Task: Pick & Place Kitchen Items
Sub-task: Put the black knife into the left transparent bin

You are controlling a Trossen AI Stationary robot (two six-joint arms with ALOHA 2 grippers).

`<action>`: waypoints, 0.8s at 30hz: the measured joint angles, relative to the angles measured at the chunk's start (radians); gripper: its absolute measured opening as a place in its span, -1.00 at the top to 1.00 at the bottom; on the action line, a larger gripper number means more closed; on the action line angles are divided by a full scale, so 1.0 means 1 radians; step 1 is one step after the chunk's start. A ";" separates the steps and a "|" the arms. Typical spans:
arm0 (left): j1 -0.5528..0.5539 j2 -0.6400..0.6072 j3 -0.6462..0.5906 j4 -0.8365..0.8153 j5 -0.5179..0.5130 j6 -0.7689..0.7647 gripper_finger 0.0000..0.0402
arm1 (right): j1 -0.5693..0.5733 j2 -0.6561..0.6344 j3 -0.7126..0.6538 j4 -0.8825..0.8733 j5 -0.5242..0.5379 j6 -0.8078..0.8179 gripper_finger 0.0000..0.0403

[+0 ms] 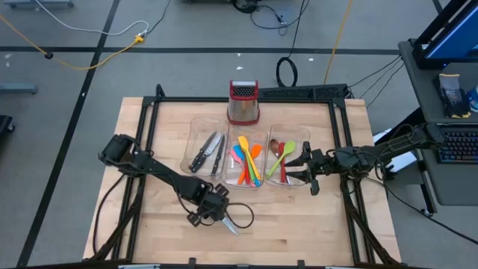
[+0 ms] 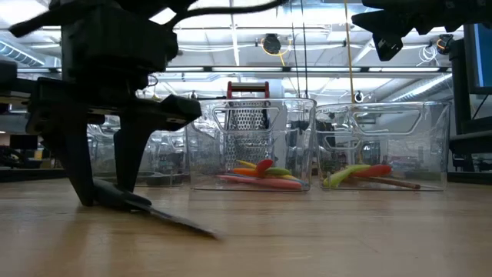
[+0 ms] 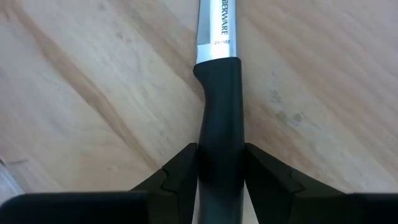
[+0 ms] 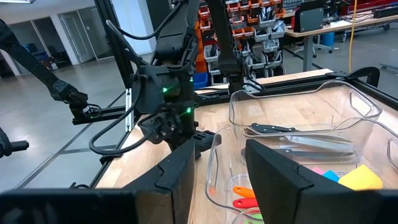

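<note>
The desk (image 1: pixel 149 224) is pale wood with a smooth, streaky grain. The knife (image 3: pixel 219 93) has a matt black plastic handle and a brushed steel blade. The bins (image 2: pixel 254 146) are clear glossy plastic; the grater (image 1: pixel 243 108) is perforated shiny metal.

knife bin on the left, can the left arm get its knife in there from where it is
Probably yes: the left hand grips the knife on the bare table, and the knife bin is open-topped with nothing between.

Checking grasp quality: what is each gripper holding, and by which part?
The left gripper grips a knife by its black handle, blade on the table. The right gripper, open above the bins, holds nothing.
</note>
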 joint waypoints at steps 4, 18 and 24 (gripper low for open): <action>-0.021 0.000 0.000 0.011 -0.011 0.012 0.56 | 0.000 0.000 0.000 0.000 0.000 0.000 0.33; -0.085 0.002 0.001 0.123 -0.101 -0.059 0.61 | 0.000 0.000 0.000 0.003 0.000 0.000 0.33; -0.101 -0.022 -0.001 0.126 -0.183 -0.066 0.61 | 0.000 0.000 0.000 0.004 0.000 0.000 0.33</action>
